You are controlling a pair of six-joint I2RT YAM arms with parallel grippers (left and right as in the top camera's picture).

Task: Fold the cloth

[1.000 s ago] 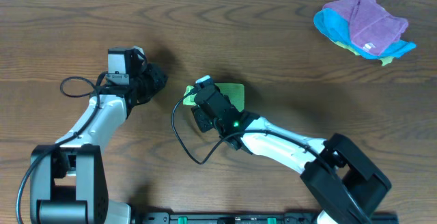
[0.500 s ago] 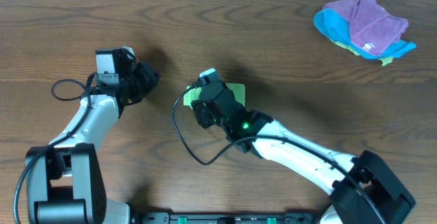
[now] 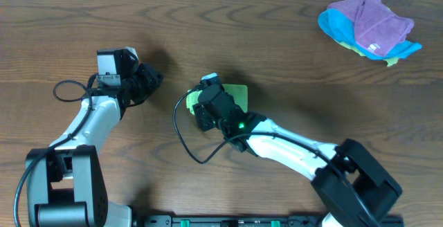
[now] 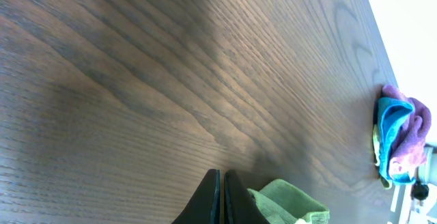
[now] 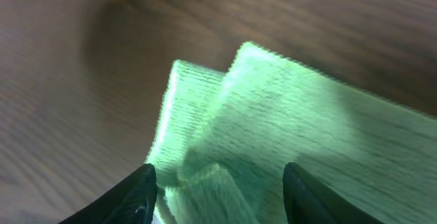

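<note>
Mid-surface (image 3: 291,47), the cloth (image 3: 239,94) lies doubled over, with two layers showing under your right tool (image 5: 217,183). Its fingers are spread and straddle the folded edge. The wrist view is blurred, so I can't say if the pads touch fabric, but nothing looks pinched. Over the last second that arm rose, then came most of the way back down, and the cloth barely shifted. Your left tool (image 4: 222,198) is pressed together, empty, and has backed off to the left. My read: first fold is placed and you're repositioning. Another fold or a flatten likely remains.
</note>
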